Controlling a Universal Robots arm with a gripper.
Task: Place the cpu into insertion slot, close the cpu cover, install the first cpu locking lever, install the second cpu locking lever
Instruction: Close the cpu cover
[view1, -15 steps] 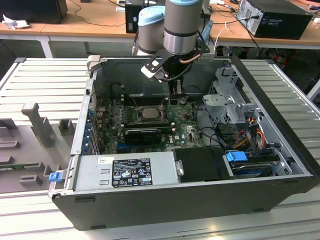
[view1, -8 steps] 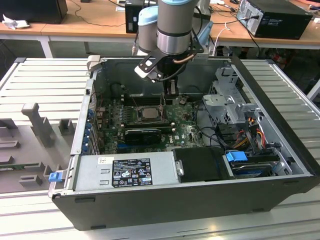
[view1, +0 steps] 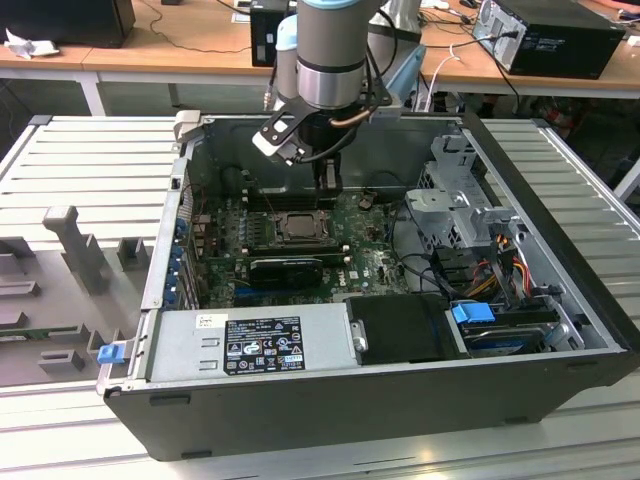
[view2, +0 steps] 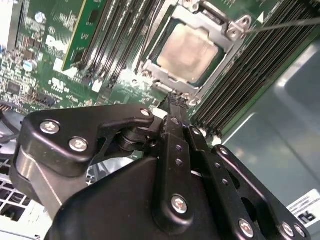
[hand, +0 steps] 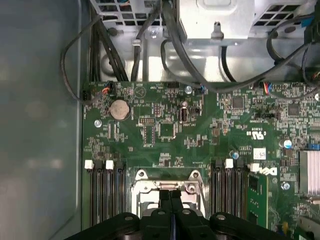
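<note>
Gripper (view2: 174, 100) fingers pressed together, holding nothing, tips poised at the edge of the cpu cover (view2: 207, 20). That cover lies flat, framing the seated cpu (view2: 187, 52).

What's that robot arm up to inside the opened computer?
The arm's gripper is down inside the open computer case, fingers pressed together, with its tip at the edge of the insertion slot. The cpu already lies in the slot, and the cpu cover is folded down around it. A thin locking lever runs off from one corner; whether it is latched I cannot tell.
</note>
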